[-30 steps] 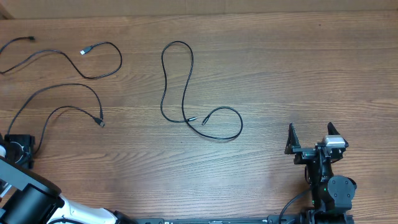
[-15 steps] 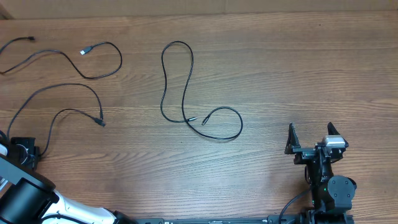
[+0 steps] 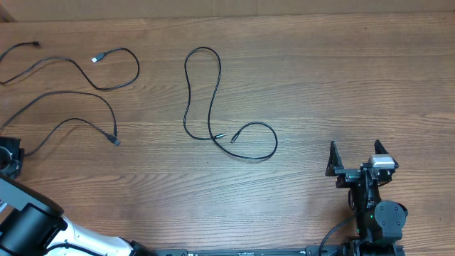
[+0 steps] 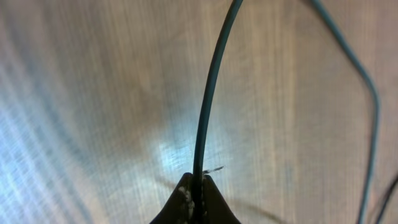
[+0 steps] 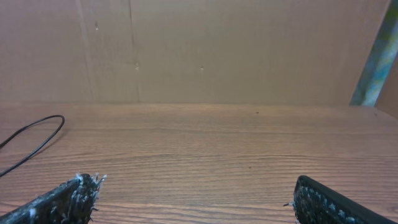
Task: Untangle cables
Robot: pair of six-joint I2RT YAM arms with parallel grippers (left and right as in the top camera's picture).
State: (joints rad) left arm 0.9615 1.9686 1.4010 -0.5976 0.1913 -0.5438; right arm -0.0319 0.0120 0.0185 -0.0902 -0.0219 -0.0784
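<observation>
Overhead view: three thin black cables lie apart on the wooden desk point(image 3: 320, 85). The upper-left cable point(image 3: 136, 67) ends in a silvery tip, the middle cable point(image 3: 185, 107) is folded into a long loop near the centre, and the left cable point(image 3: 92, 97) runs down to the left hand point(image 3: 8, 155) at the desk's left edge. The right hand point(image 3: 355, 149) sits well apart at the lower right with its jaws spread wide and nothing between them. No strand appears to cross a different cable, so the sorting looks close to done. Left wrist view: the left hand point(image 4: 196, 193) is pinched closed on the left cable point(image 4: 208, 112), which rises straight out of the fingertips over the blurred desk, and another black strand point(image 4: 367, 93) curves past on the right, though which cable it belongs to cannot be told. To do this step well, the pinch should probably be kept firm and the pull low and slow toward the edge, so the trailing plug end does not swing up into the upper-left cable. Right wrist view: the right hand point(image 5: 196, 196) is wide and empty above bare desk, with only a black loop point(image 5: 37, 134) far off at left before a cardboard wall point(image 5: 249, 50). No container of any kind appears in any view.
</observation>
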